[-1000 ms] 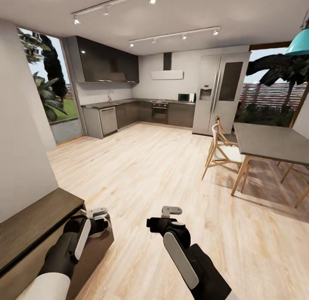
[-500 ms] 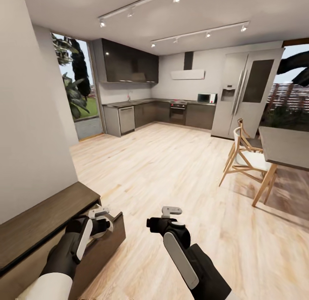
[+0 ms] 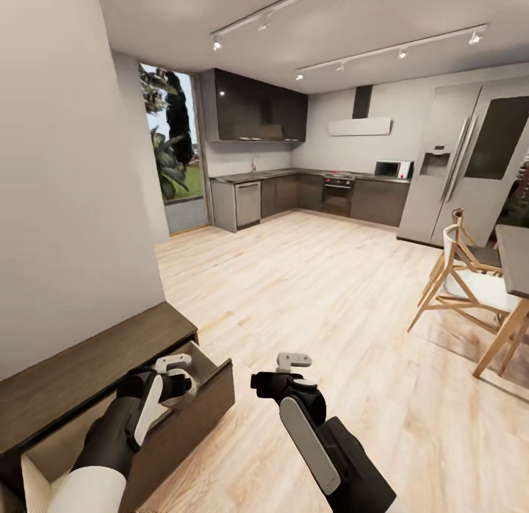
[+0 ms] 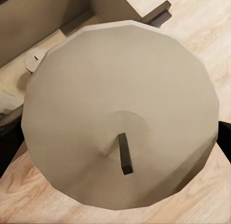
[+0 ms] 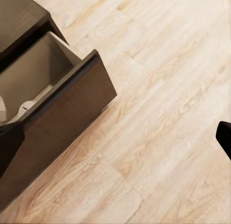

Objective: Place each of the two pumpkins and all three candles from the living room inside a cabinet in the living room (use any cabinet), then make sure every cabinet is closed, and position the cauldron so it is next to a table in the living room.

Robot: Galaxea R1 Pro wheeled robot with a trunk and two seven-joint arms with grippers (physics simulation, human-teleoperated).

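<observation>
At the lower left of the head view the cabinet (image 3: pixel 81 366) stands against the wall with one drawer (image 3: pixel 192 414) pulled open. The left gripper (image 3: pixel 173 373) hangs over that drawer, its fingers pinching a candle (image 4: pixel 120 113) (its dark wick faces the wrist camera); another candle (image 4: pixel 34 62) lies in the drawer below. The right gripper (image 3: pixel 294 364) hovers over the wooden floor (image 3: pixel 330 300) at lower centre, fingers spread wide open. A kitchen (image 3: pixel 308 189) fills the background.

View swung left; cabinet (image 3: pixel 110 366) drawer (image 3: pixel 192 410) (pale inside) now exposed.
</observation>
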